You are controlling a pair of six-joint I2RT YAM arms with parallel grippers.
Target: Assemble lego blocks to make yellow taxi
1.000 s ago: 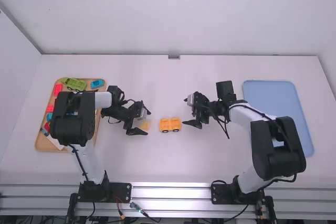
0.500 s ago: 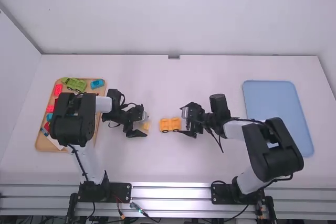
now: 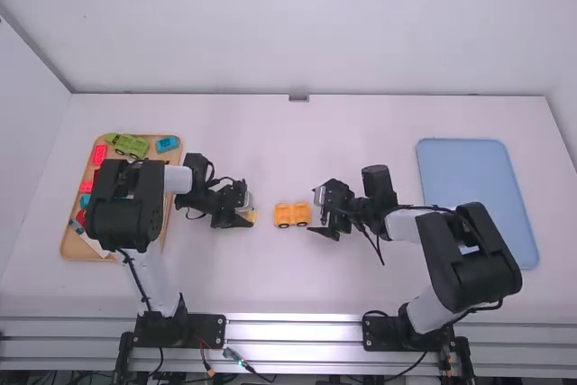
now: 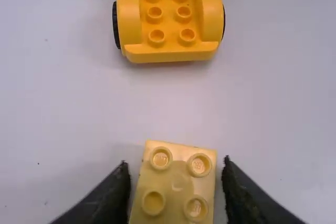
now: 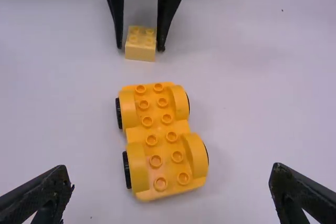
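In the high view, my left gripper [image 3: 248, 209] is low at a small pale-yellow block [image 3: 252, 216]. The left wrist view has this gripper [image 4: 176, 167] open, its fingers on either side of the studded block [image 4: 178, 187] with narrow gaps. An orange-yellow wheeled base [image 3: 291, 215] with black wheels stands between the two grippers, apart from the block. My right gripper [image 3: 317, 211] is just right of the base; in the right wrist view this gripper [image 5: 171, 179] is wide open, nothing held, with the base [image 5: 160, 140] just ahead.
A wooden tray [image 3: 72, 245] at the left holds a green vehicle [image 3: 129, 144], a blue piece [image 3: 167, 143] and several red pieces, partly behind the left arm. A blue tray [image 3: 469, 160] lies at the right, partly behind the right arm.
The right gripper has come down a little beside the wheeled base. My left gripper's fingers have drawn closer together around the small block. The base has stayed in place.
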